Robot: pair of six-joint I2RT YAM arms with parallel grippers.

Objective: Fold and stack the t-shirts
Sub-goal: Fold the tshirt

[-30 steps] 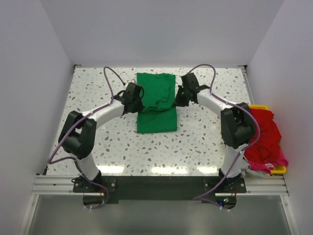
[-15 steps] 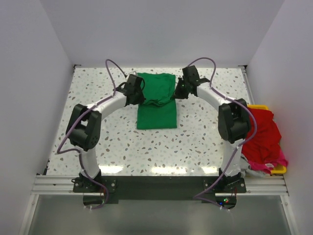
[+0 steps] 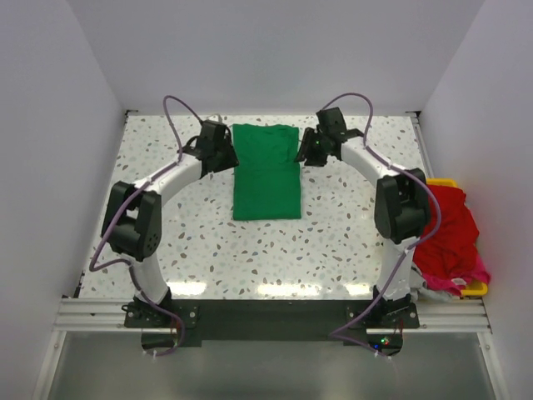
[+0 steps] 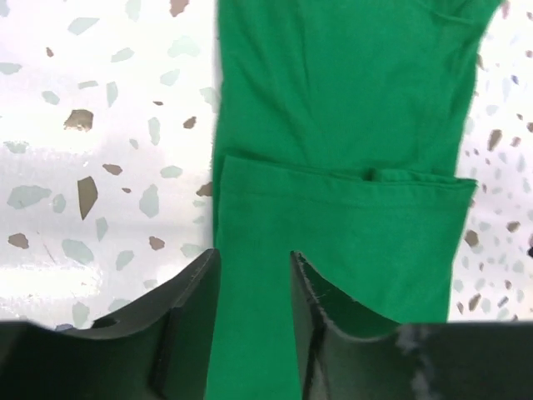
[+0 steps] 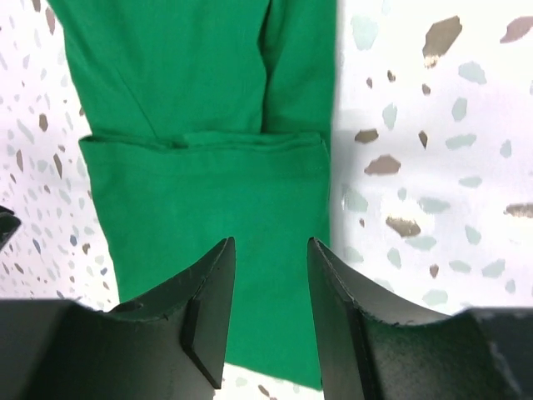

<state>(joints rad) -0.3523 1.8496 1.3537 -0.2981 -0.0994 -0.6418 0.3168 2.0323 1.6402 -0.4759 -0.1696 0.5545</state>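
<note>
The green shirt (image 3: 266, 171) lies flat at upper centre of the top view, folded into a narrow rectangle. A fold edge crosses both wrist views. The left gripper (image 3: 225, 157) and right gripper (image 3: 305, 155) flank the shirt, each with its jaws spread and nothing pinched.

Step in hand, as judged: the fold of this shirt is still under way. The other shirts (image 3: 450, 229) sit heaped in the bin (image 3: 440, 182) at the right edge.

Next move: stay at this shirt and close the left gripper again, to straighten or fold it further.
</note>
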